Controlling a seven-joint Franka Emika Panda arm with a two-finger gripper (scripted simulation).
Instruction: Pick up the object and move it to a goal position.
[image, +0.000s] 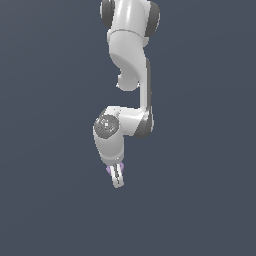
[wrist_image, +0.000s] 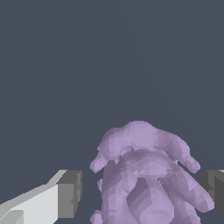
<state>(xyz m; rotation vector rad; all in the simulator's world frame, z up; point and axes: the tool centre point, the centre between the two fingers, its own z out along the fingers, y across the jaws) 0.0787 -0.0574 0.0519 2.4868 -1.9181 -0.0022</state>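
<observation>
Sitting between claw (wrist_image: 140, 192) fingers (gaps visible): purple ball (wrist_image: 146, 175).

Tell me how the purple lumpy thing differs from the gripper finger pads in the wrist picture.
The purple lumpy object is pale purple, while the finger pads are dark grey. The object is bumpy and rounded; the pads are flat-faced blocks. The object looms larger than either pad. It sits between the pads, with a gap visible to one pad.

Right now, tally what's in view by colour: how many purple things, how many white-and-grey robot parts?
Purple: 1, the lumpy ball, sitting between the fingers.
White and grey: 1, the arm with its gripper.
Total: 2.
</observation>
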